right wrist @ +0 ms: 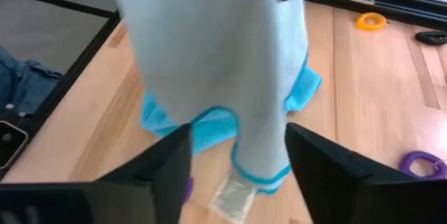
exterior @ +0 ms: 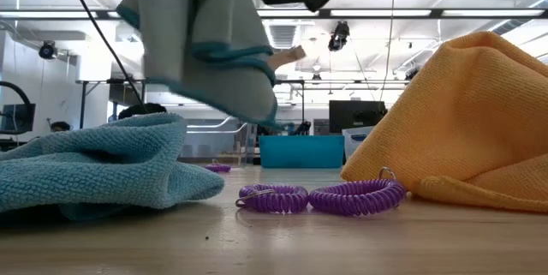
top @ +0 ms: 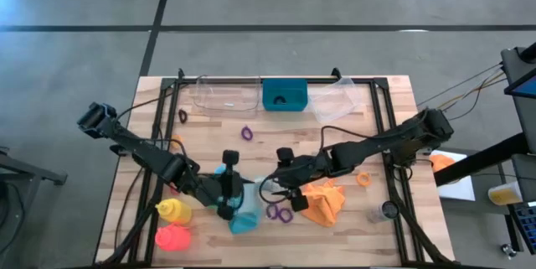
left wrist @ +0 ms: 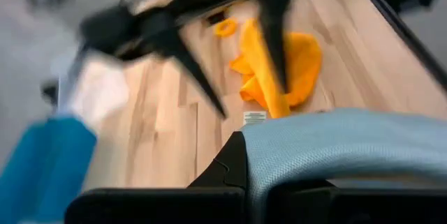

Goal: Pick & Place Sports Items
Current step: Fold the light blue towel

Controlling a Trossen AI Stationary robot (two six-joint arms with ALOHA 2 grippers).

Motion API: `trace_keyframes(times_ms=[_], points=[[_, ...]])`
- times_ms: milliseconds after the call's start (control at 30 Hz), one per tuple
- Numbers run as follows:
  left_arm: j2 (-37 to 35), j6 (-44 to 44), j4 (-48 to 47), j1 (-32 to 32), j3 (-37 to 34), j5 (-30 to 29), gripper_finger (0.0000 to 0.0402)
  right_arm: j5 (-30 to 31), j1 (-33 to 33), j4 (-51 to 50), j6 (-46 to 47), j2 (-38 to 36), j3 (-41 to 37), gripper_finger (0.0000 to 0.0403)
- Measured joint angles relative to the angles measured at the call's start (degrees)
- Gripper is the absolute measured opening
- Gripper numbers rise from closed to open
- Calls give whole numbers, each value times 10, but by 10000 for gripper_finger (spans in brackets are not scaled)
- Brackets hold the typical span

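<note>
Hanging in front of the right gripper's [right wrist: 237,161] spread fingers, touching neither: pale blue cloth [right wrist: 216,63]. Clamping that cloth: left gripper [left wrist: 244,182]. Showing low and high: purple rings [exterior: 321,198] lying beneath, between teal cloth [exterior: 94,168] and orange cloth [exterior: 471,121].

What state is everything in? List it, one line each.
left claw: shut on pale blue cloth
pale blue cloth: lifted, hanging from left claw
right claw: open beside the hanging cloth
teal cloth: crumpled on table
orange cloth: heaped on table
purple rings: lying flat on table
</note>
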Motion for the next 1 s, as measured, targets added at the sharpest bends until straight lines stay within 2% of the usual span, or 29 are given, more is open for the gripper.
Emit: trace_keyframes(times_ms=[133, 300, 500, 767, 1000], points=[[0, -135, -67, 18, 45, -1, 1, 0, 2, -19, 12, -17, 0, 280], [0, -269, -186, 49, 98, 15, 1, 0, 5, -27, 13, -19, -1, 301], [0, -447, -379, 117, 159, 133, 1, 0, 8, -28, 13, -19, -1, 304], [0, -459, -405, 190, 166, 280, 1, 0, 8, -28, 13, -19, -1, 304], [0, -507, -408, 222, 165, 292, 1, 5, 8, 10, 7, -19, -1, 304]])
